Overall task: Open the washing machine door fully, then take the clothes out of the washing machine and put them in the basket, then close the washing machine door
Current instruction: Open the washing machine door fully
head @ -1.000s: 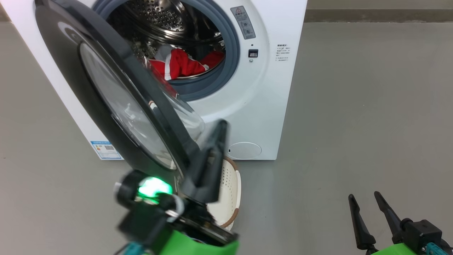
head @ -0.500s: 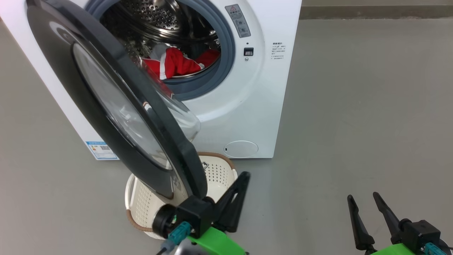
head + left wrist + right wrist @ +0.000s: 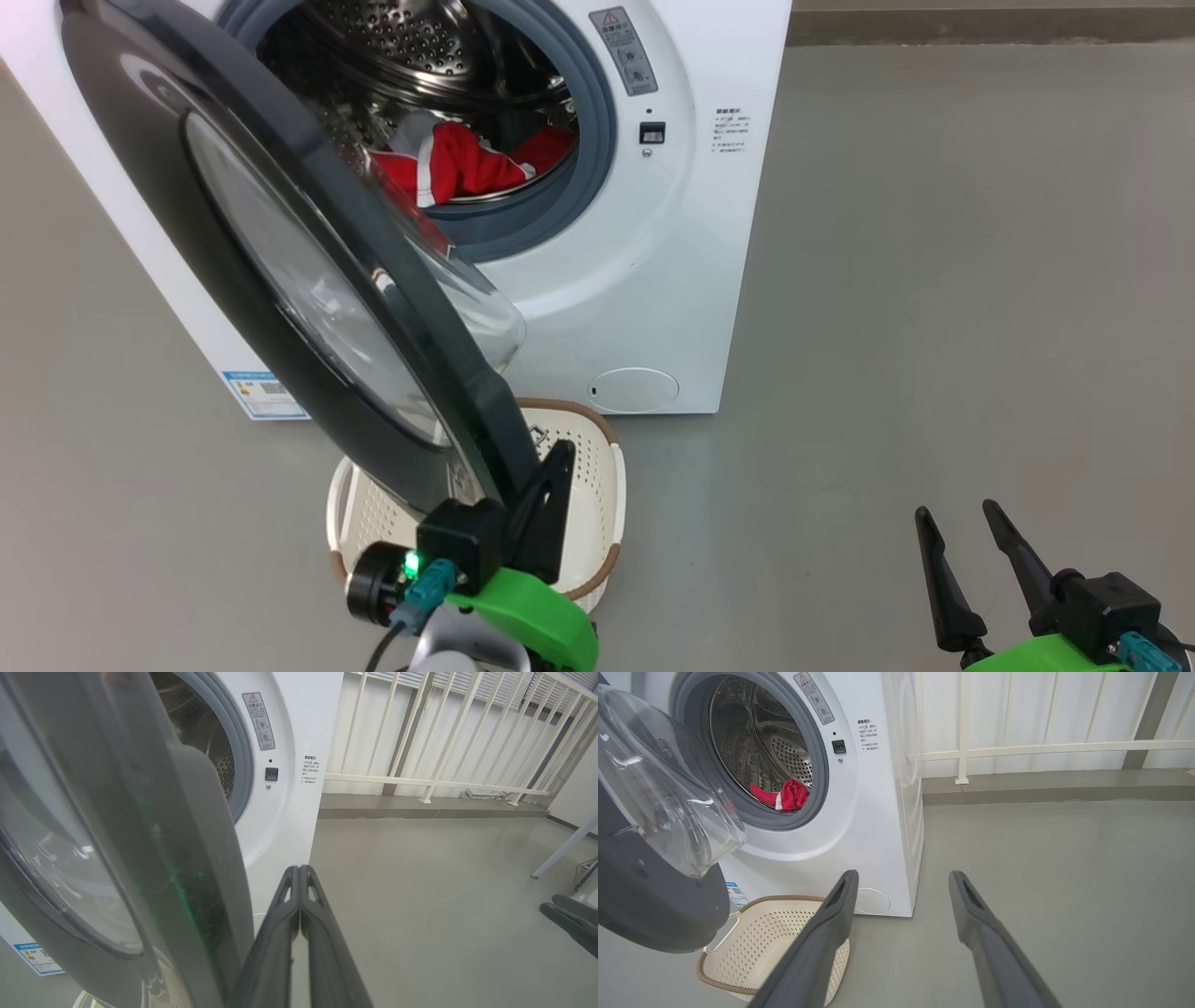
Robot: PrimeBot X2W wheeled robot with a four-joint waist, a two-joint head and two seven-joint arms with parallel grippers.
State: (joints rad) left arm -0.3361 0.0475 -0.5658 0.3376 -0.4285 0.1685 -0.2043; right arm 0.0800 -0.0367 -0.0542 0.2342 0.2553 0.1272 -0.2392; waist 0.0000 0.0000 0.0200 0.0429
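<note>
Beside lower rim of washing machine door (image 3: 280, 280), left hand (image 3: 558, 455) together, empty; glass bulge (image 3: 481, 313) faces drum (image 3: 420, 47); right hand (image 3: 956, 510) apart.

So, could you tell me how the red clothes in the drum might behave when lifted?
The clothes lie crumpled in soft folds, so they would probably droop and trail. They look thin, so likely light. Heaped together, several pieces may come out at once.

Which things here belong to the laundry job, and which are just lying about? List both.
Job:
washing machine
washing machine door, partly open
red clothes in the drum
basket on the floor below the door

Just there:
white railing
grey floor
</note>
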